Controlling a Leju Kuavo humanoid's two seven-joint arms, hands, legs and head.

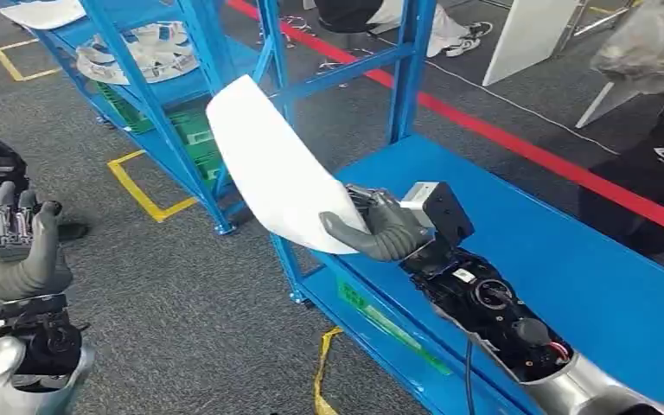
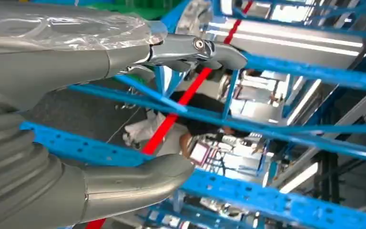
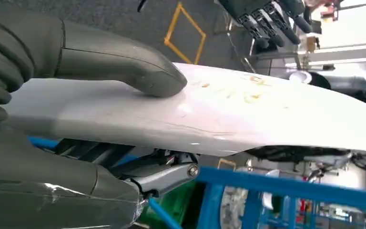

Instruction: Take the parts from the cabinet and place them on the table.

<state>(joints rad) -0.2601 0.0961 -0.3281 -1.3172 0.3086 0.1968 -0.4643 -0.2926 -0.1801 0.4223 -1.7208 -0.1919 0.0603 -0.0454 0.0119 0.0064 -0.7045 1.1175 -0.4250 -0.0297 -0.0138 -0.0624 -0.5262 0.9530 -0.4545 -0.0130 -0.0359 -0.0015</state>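
White panel point(image 1: 272, 164) is pinched at its lower end by right hand point(image 1: 379, 226), thumb on top and fingers beneath, held tilted over blue worktop point(image 1: 571, 259) edge, likely for set-down; left hand point(image 1: 15, 246) raised, fingers apart, holding nothing.

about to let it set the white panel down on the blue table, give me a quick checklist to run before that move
1. Grip on the white panel: right hand holds one end, thumb on top, fingers beneath. ok
2. Panel's free end: it sticks out past the table edge toward the blue cabinet frame; whether it clears the uprights, cannot tell
3. Landing spot on the blue table: the bare blue surface beside the right arm shows nothing on it. ok
4. Left hand: raised over the carpet, holding nothing, away from the panel. ok
5. Person at the table's far side: close to the table edge. not ok
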